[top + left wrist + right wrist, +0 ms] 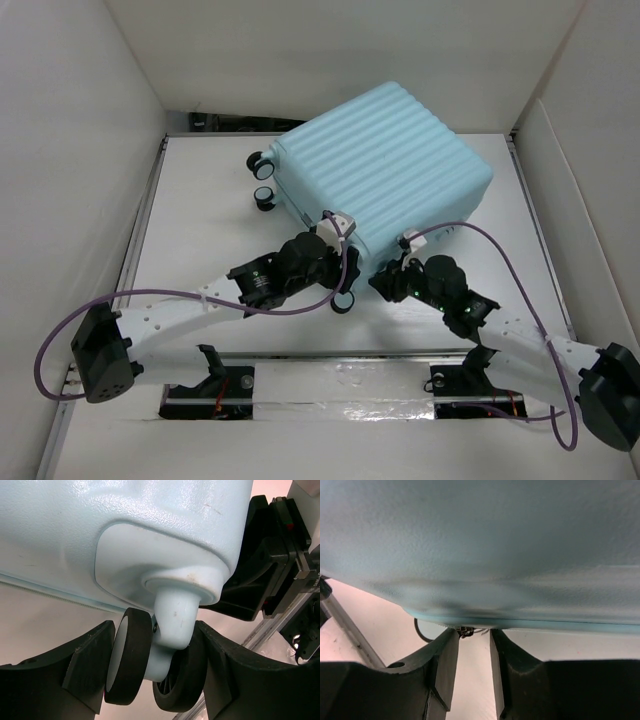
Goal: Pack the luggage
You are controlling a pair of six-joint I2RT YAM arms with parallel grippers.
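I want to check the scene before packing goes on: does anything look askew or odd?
The luggage lies closed and askew, turned diagonally on the table. The left gripper clamps one caster, an odd place to hold. No damage or spill shows.

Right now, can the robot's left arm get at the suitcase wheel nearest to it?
Yes, it seems so: the left gripper has its fingers on either side of that caster wheel of the luggage, pressed against it, nothing in between.
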